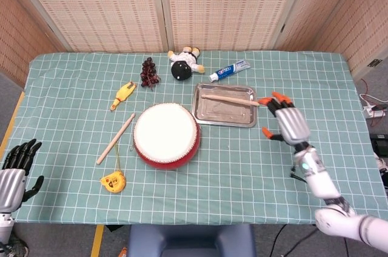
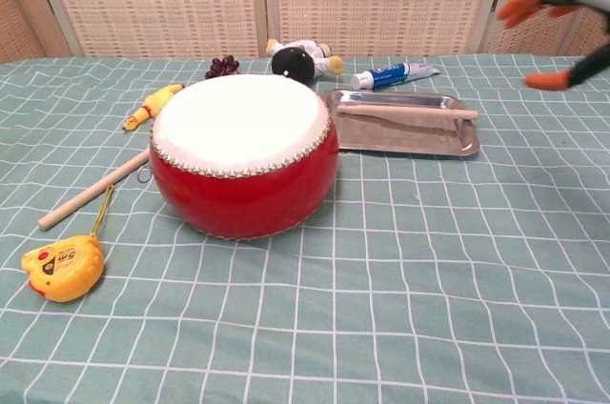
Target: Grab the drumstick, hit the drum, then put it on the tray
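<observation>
Right hand (image 1: 285,122) empty, orange-tipped fingers (image 2: 519,6) spread, hanging right of the tray (image 1: 245,120) and clear of it. Drumstick (image 1: 230,99) across the tray's far side, long axis left-right, leftward of that hand. Second stick (image 1: 115,139) left of the drum (image 1: 165,134), nearer the left hand (image 1: 13,171), also open, off the table's near-left corner

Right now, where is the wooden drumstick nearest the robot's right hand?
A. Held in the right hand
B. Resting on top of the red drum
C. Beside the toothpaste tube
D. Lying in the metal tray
D: the wooden drumstick lies across the metal tray, while the right hand is open and off to the tray's side.
</observation>
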Tool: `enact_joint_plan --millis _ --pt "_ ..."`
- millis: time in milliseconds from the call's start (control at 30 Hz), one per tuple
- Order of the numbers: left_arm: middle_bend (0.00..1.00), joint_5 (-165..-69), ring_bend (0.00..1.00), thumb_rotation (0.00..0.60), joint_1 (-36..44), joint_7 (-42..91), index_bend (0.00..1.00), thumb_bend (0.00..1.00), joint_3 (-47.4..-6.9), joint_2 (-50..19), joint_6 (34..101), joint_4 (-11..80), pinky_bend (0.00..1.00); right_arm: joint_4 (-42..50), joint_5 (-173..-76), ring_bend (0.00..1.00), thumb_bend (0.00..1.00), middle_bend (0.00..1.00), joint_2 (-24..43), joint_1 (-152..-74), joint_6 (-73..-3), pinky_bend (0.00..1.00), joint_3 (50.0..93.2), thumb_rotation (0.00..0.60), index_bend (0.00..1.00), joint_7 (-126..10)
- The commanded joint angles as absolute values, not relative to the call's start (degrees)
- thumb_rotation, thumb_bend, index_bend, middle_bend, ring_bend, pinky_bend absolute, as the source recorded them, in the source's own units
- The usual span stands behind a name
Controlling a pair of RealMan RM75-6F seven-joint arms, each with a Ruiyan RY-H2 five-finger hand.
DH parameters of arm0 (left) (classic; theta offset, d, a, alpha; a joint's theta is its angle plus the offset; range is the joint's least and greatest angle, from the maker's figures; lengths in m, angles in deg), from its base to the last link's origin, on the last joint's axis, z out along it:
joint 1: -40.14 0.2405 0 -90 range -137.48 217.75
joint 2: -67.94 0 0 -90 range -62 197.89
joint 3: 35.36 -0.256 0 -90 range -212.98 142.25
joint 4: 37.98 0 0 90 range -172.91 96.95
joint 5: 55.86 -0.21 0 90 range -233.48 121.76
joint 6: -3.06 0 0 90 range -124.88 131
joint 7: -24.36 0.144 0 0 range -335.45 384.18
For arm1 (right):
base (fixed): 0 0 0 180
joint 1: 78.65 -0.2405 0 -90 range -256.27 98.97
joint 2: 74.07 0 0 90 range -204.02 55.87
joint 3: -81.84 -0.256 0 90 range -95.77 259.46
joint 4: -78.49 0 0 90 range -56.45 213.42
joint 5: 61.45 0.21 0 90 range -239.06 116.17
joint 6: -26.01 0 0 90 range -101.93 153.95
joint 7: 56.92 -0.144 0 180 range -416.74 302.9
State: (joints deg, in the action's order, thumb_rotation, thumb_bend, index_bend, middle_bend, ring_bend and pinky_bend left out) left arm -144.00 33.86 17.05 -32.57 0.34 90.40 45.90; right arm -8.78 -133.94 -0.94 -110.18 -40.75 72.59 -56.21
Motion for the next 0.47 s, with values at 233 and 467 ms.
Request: enact_joint_plan --millis 233,467 --pt "0.00 -145.1 0.00 0.600 34.5 18.3 0.03 0.35 -32.9 0.5 91.8 47.6 0.02 -19.7 -144.1 0.00 0.29 0.05 -10.9 -92.3 -58.6 0.00 83.1 0.600 0.04 -58.4" --pt "0.00 -145.2 0.00 0.600 34.7 19.2 0.03 0.35 -33.1 1.2 92.0 48.6 0.02 -20.6 -147.9 0.00 0.29 0.04 -10.9 -87.8 -64.0 0.00 85.0 0.600 0.02 -58.5"
